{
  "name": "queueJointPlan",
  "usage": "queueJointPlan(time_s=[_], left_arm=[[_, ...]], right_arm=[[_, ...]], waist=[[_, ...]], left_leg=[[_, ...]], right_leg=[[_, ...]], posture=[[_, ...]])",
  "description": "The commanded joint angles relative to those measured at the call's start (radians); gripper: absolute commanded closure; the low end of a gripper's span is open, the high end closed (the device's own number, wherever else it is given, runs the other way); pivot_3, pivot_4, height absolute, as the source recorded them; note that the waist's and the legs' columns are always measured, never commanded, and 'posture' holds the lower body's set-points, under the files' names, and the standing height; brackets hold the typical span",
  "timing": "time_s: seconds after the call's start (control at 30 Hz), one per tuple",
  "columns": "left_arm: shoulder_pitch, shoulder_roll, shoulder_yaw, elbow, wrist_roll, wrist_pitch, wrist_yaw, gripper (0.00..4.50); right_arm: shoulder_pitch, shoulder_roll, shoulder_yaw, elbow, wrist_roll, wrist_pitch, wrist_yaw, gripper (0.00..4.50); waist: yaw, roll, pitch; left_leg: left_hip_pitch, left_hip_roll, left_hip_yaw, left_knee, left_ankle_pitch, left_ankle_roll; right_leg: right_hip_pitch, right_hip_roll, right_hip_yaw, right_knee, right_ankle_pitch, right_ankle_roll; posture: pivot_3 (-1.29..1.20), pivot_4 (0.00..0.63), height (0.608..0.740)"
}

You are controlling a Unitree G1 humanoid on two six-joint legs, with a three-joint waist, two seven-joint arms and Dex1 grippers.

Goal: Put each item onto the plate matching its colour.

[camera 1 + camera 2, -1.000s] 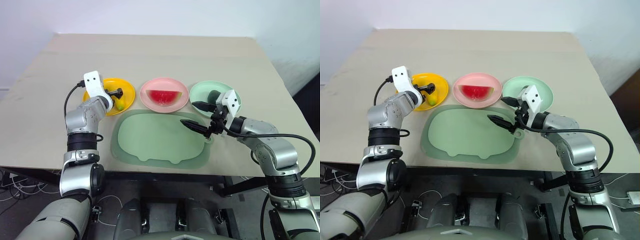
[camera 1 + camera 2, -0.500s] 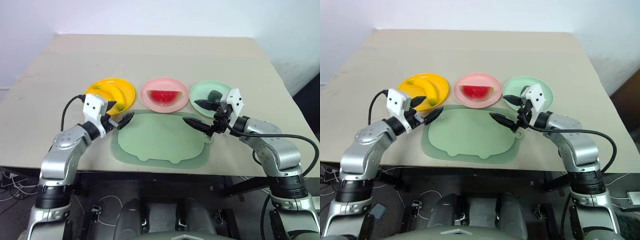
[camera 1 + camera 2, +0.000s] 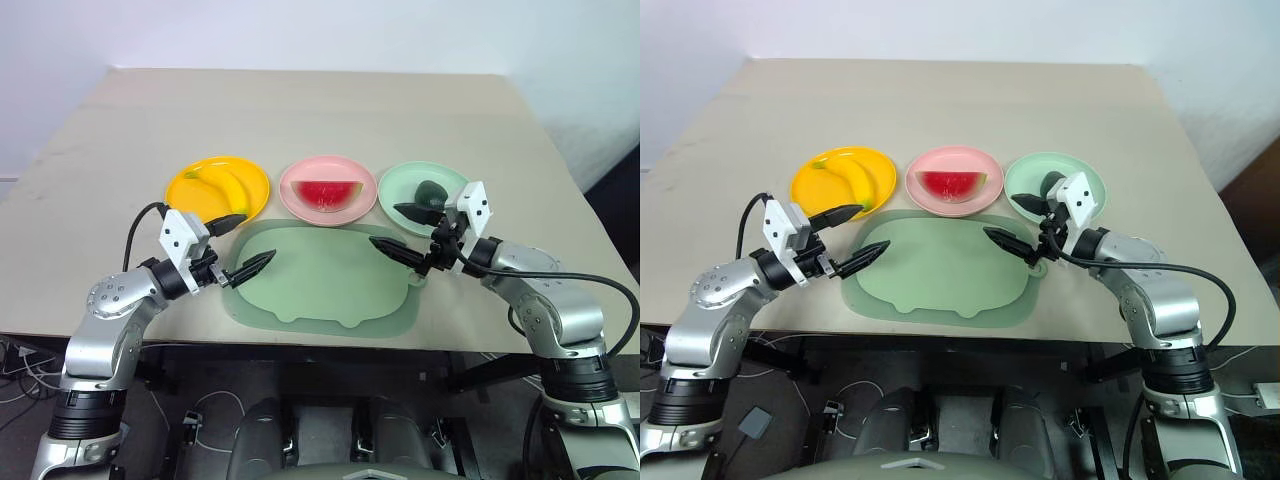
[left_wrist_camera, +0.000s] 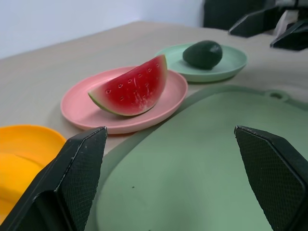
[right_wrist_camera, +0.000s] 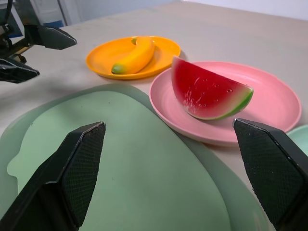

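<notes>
Since a second ago the left end effector (image 3: 240, 245) has drawn back off the yellow-orange plate and now hangs at the far left corner of the large pale green mat with rounded edges (image 3: 320, 278), its two black fingers spread apart and empty; the right end effector (image 3: 404, 230) has kept its place at the mat's far right corner, fingers likewise apart and holding nothing.

Beyond the mat, on the beige surface (image 3: 320, 110), three round plastic plates sit in a row along its far edge. The yellow-orange plate (image 3: 182, 186) at the mat's far left carries the curved yellow toy banana (image 3: 232, 187). The pink plate (image 3: 300, 200) at the middle carries the red toy watermelon wedge with green rind (image 3: 327, 192). The mint green plate (image 3: 400, 185) at the far right carries the small dark green toy avocado (image 3: 430, 190).

To my eye the sorting looks done. What could spoil it is an arm swinging forward over the mat: spread fingers could clip a plate rim and tip a fruit off, the right one most readily, hanging just beside the mint plate.
</notes>
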Motion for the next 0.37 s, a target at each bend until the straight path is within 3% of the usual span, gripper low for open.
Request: queueJointPlan(time_s=[0.03,0.37], left_arm=[[-0.006,0.017,0.056,-0.002,-0.058,0.027,-0.006,0.05],[0.068,0.037,0.113,-0.031,-0.117,0.076,-0.005,0.05]], right_arm=[[0.001,-0.001,-0.036,-0.03,0.028,-0.009,0.0,0.0],[0.039,-0.046,-0.04,0.003,0.031,-0.014,0.06,0.0]], waist=[[0.0,0.0,0.0],[0.0,0.0,0.0]], left_leg=[[0.0,0.0,0.0,0.0,0.0,0.0],[0.0,0.0,0.0,0.0,0.0,0.0]], right_leg=[[0.0,0.0,0.0,0.0,0.0,0.0],[0.0,0.0,0.0,0.0,0.0,0.0]], posture=[[0.0,0.15,0.695],[0.0,0.15,0.695]])
